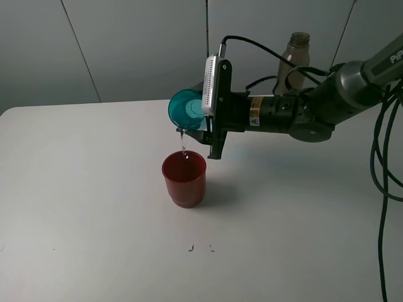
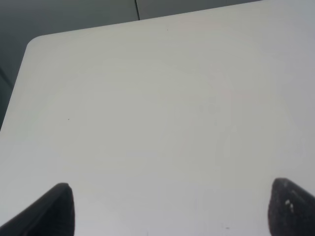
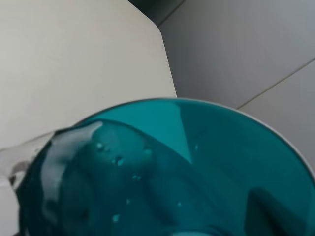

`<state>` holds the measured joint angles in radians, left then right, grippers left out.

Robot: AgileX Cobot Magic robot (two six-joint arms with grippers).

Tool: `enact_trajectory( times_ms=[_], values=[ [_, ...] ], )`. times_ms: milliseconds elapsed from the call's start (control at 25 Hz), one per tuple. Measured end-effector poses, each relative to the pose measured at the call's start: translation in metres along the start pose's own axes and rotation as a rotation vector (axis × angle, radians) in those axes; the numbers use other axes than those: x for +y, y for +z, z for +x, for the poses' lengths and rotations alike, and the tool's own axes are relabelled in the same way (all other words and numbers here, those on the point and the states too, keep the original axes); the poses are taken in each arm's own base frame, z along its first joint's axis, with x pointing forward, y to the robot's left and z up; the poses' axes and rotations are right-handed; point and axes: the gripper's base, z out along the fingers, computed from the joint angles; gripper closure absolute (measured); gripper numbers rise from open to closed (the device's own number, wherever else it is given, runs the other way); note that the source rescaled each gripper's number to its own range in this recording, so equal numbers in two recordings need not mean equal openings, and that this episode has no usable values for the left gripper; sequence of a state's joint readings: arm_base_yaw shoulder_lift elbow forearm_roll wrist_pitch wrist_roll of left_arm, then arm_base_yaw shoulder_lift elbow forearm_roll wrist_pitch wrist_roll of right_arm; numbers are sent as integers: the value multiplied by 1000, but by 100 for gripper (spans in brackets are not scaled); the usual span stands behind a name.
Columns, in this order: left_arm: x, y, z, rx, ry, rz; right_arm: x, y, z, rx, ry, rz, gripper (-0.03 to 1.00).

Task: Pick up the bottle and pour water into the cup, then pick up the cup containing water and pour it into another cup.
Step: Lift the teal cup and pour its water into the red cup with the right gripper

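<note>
Step in hand: second pour, cup to cup.

- Red cup (image 1: 184,179) stands upright on the white table (image 1: 75,189), mouth open. All places below are taken from it.
- Teal cup (image 1: 186,108) hangs directly above the red cup, tipped onto its side, with its lower lip over the red cup's mouth. The two are apart, not touching.
- A thin stream of water (image 1: 183,143) drops from that lip into the red cup. No splash or puddle shows on the table around the red cup.
- Right gripper (image 1: 203,123) is clamped on the teal cup, with the arm reaching in level from the right of the red cup. Its wrist view looks into the tilted cup: droplets cling to the inner wall and a little water sits low against the lip.
- Bottle (image 1: 295,56) stands upright well behind and to the right of the red cup, partly hidden by the arm. It is out of play.
- Left gripper (image 2: 174,211) has its jaws spread wide over bare table, with nothing between them. The red cup is not in its view.

Judgement: the task is nearly done, as the stream looks thin.

The next move calls for holding the lip over the red cup's mouth until the flow stops. The wrist then rolls back upright, and the teal cup goes down beside the red cup, clear of its rim.
</note>
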<state>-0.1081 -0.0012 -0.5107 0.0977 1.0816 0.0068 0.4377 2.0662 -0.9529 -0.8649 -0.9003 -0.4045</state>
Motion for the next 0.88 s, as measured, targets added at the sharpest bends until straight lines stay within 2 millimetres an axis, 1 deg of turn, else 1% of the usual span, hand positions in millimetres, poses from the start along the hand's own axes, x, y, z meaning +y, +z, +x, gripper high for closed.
enact_trajectory(
  times_ms=[200,400,880],
  values=[
    [0,0,0,0,0,0,-1,0,-1,-7,-25,11,92],
    [0,0,0,0,0,0,-1,0,-1,-9,-99,12,92],
    [0,0,0,0,0,0,-1,0,-1,-13,-207,17,92]
  ],
)
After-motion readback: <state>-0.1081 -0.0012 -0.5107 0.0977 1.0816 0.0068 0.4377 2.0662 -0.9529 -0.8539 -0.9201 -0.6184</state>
